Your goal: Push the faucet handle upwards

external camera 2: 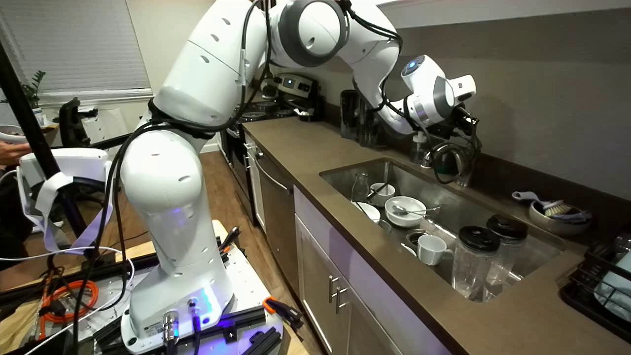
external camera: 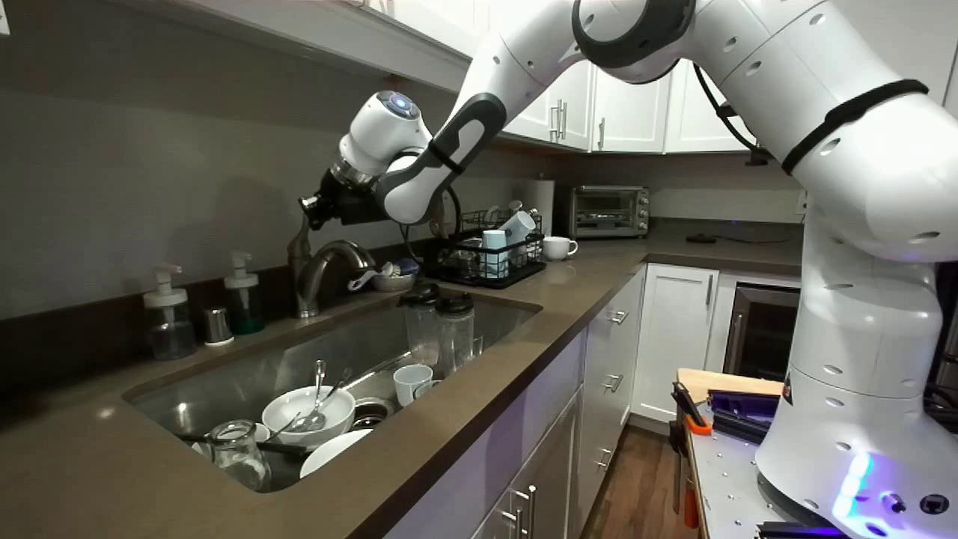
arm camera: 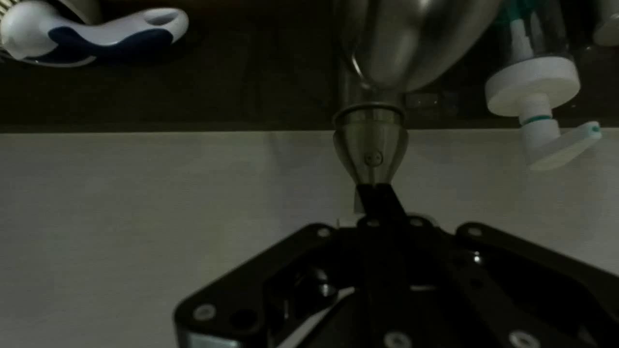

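Just below the gripper (arm camera: 375,185), left of centre in an exterior view, the faucet handle (external camera: 302,235) stands nearly upright; in the wrist view it tapers down the middle to the fingertips (arm camera: 365,195), pressed together with nothing seen between, though whether they touch it I cannot tell. It looks dull silvery, smooth and slim-ended.

Gripper (arm camera: 375,186) partly hides faucet handle (external camera: 303,229).
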